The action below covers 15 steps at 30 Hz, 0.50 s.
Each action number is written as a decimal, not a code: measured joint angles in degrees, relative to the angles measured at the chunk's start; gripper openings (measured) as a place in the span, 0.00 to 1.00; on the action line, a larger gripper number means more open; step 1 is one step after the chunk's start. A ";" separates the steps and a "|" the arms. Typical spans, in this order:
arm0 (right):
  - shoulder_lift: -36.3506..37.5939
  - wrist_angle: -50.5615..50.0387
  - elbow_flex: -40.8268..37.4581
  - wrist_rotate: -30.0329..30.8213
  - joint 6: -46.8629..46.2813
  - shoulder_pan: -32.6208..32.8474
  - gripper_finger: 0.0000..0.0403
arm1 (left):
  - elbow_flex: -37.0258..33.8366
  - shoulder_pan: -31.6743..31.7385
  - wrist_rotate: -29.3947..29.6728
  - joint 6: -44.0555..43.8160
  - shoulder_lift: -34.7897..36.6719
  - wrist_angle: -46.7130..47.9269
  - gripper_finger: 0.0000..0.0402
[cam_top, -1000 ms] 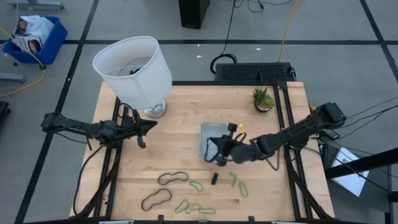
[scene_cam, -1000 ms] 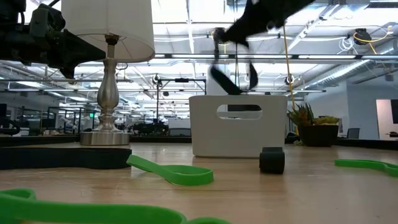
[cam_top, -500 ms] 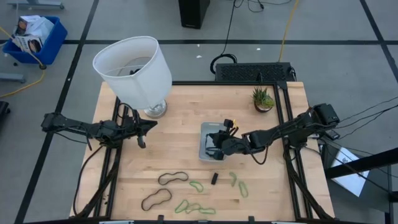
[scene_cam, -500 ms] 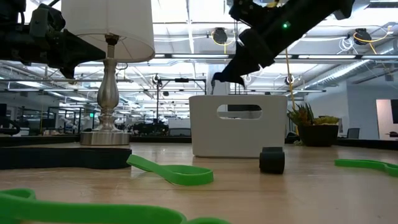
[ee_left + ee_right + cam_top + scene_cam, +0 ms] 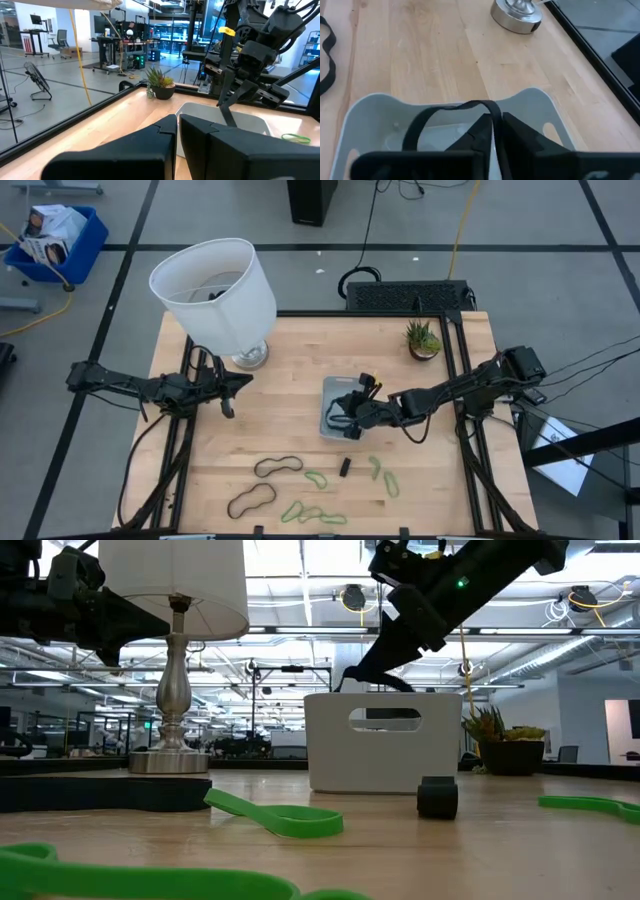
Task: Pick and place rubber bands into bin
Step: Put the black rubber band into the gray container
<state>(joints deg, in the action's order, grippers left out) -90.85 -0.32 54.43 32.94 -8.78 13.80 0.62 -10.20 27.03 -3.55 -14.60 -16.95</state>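
My right gripper is over the pale grey bin at the table's middle, starting to open, with a black rubber band between its fingers. The bin also shows in the low view, with the gripper just above its rim. Loose bands lie flat on the table near its front edge: black ones and green ones. My left gripper is shut and empty at the table's left, by the lamp base. My right gripper has one spot of the black band's loop between its two fingertips. The fingers slant down from the table's right. The rest of the loop arches out past the fingertips over the bin's inside. I cannot tell whether it touches the bin's floor.
A small black block stands just in front of the bin. A white-shaded lamp stands at the far left corner. A small potted plant stands at the far right. Bare wood lies between the lamp and the bin.
My right gripper has stayed over the bin with the black band and come down toward its rim. It has begun to open, with the band still between its fingers.
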 joint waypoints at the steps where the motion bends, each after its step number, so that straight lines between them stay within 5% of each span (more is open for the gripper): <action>1: 0.00 0.00 0.00 -0.02 0.00 0.00 0.14 | 0.00 0.00 0.00 -0.02 -0.01 0.00 0.06; 9: 0.18 -0.06 0.00 1.48 0.41 0.02 0.34 | 0.00 0.00 0.00 -0.24 0.00 0.00 0.06; 15: 5.87 -0.67 0.03 3.11 3.68 1.93 0.36 | 0.00 0.00 -0.01 0.48 0.01 0.00 0.06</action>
<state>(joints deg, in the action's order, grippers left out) -84.98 -0.98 54.47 36.05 -5.09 15.73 0.62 -10.20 27.02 -3.07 -14.59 -16.95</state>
